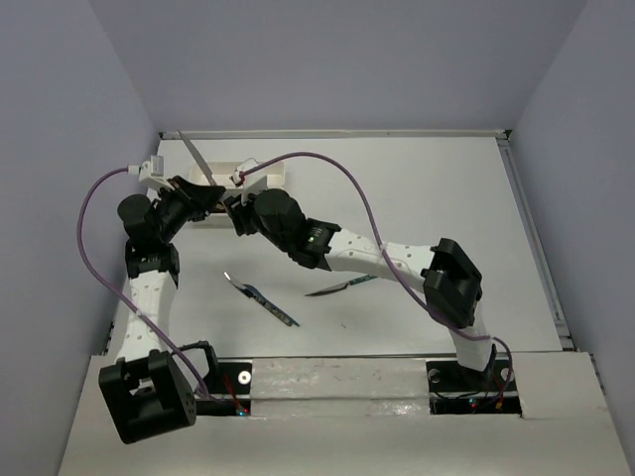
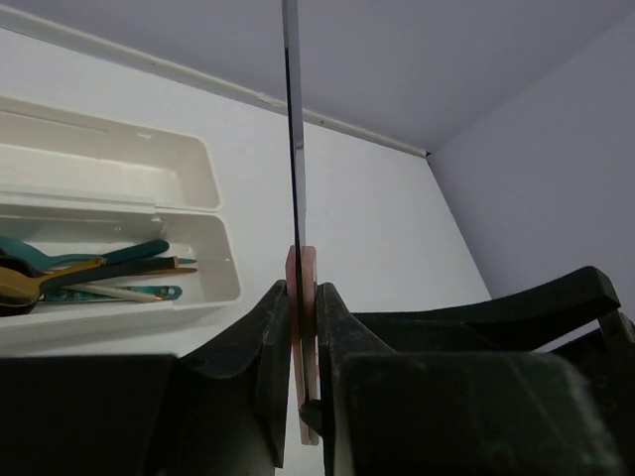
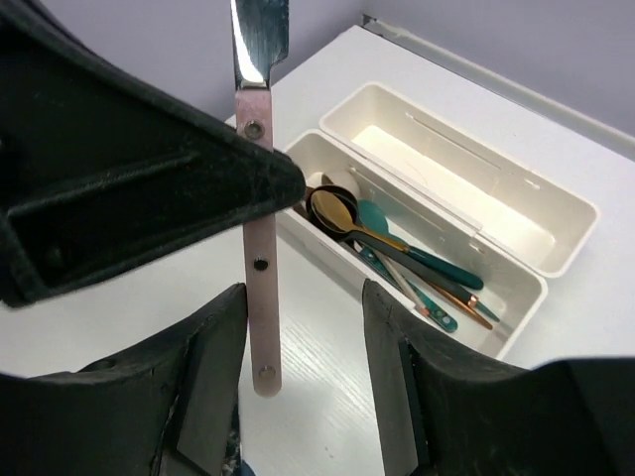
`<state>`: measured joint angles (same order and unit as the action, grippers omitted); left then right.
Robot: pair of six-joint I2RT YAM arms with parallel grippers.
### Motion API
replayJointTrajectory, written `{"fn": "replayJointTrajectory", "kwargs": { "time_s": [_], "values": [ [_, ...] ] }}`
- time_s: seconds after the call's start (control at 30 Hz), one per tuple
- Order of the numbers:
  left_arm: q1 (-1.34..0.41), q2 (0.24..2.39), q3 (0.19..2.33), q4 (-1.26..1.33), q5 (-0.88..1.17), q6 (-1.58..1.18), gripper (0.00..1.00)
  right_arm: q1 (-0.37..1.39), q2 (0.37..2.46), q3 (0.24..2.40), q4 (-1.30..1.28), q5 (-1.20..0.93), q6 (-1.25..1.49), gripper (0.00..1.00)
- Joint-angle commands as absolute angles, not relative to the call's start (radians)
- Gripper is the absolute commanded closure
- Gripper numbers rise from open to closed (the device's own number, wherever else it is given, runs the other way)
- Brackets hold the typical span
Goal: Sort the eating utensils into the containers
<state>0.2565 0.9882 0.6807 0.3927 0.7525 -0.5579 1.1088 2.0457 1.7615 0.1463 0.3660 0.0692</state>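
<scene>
Left arm reaches to the far left of the table, and the left gripper (image 2: 303,322) is clamped tight on the pink handle of a knife (image 3: 260,288), blade pointing straight up. Right arm stretches across from its base on the right, elbow bent, wrist turned toward the left one. The right gripper (image 3: 303,297) has its jaws spread, one either side of the handle's lower end, with a clear gap on one side. The knife is in the air just beside the two white trays. The nearer tray (image 3: 521,302) has a gold spoon (image 3: 332,208), a teal spoon (image 3: 372,213) and more; the far tray (image 3: 446,164) is bare. Two loose utensils (image 1: 263,297) (image 1: 342,288) lie mid-table, apart from each other.
</scene>
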Motion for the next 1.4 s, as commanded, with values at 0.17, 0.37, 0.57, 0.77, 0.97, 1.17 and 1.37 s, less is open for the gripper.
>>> {"fn": "replayJointTrajectory", "kwargs": {
  "time_s": [0.17,0.37,0.57,0.77,0.97,1.17,1.37],
  "values": [
    [0.241,1.196,0.761,0.871,0.514,-0.938,1.0,1.066,1.784,1.469,0.251,0.489,0.084,0.45],
    [0.199,1.475,0.84,1.034,0.407,-1.158,1.0,1.066,1.732,1.35,0.264,0.572,0.097,0.45],
    [0.109,1.725,1.039,1.066,0.338,-1.148,1.0,1.057,1.753,1.299,0.259,0.65,0.097,0.46],
    [0.041,1.87,1.163,1.029,0.311,-1.112,1.0,1.057,1.796,1.308,0.232,0.683,0.11,0.46],
    [0.031,1.919,1.174,1.012,0.213,-1.065,1.0,1.048,1.822,1.324,0.189,0.704,0.115,0.46],
    [0.031,1.879,1.1,1.15,0.063,-0.954,1.0,1.048,1.822,1.324,0.173,0.699,0.156,0.46],
    [0.02,1.868,0.973,1.351,-0.058,-1.035,1.0,1.048,1.818,1.347,0.12,0.696,0.199,0.47]
  ]
}}
